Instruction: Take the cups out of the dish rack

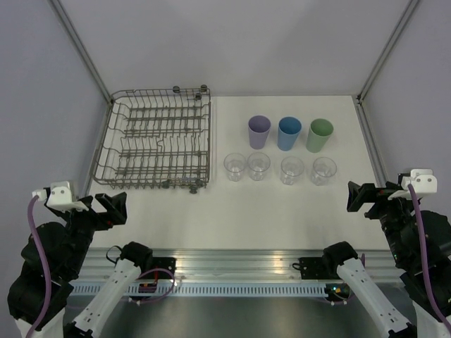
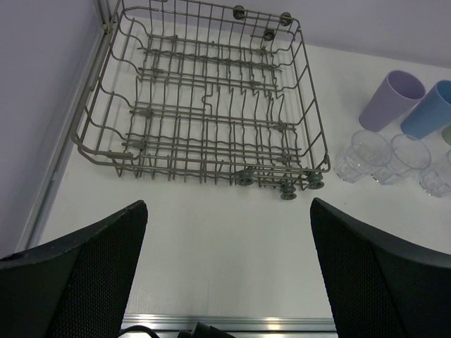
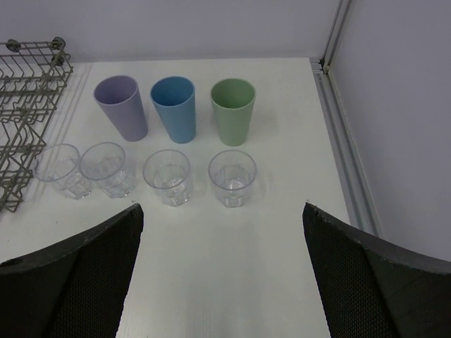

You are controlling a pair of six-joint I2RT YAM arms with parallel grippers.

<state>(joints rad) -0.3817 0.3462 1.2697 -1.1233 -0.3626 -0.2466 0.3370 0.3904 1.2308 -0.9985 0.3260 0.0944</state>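
The grey wire dish rack (image 1: 209,141) stands at the back left with no cup in it; its prongs (image 2: 211,120) are bare. To its right, upright on the white table, stand a lilac cup (image 1: 258,132), a blue cup (image 1: 289,133) and a green cup (image 1: 319,135). In front of them is a row of several clear cups (image 3: 168,176). My left gripper (image 1: 99,209) hovers open near the front left, short of the rack (image 2: 320,134). My right gripper (image 1: 372,198) hovers open at the front right, facing the cups (image 3: 233,110). Neither holds anything.
A metal rail (image 1: 232,264) runs along the table's near edge by the arm bases. Grey walls and slanted frame posts (image 1: 84,53) close in the left, right and back. The rack's corner (image 3: 21,91) lies just left of the clear cups.
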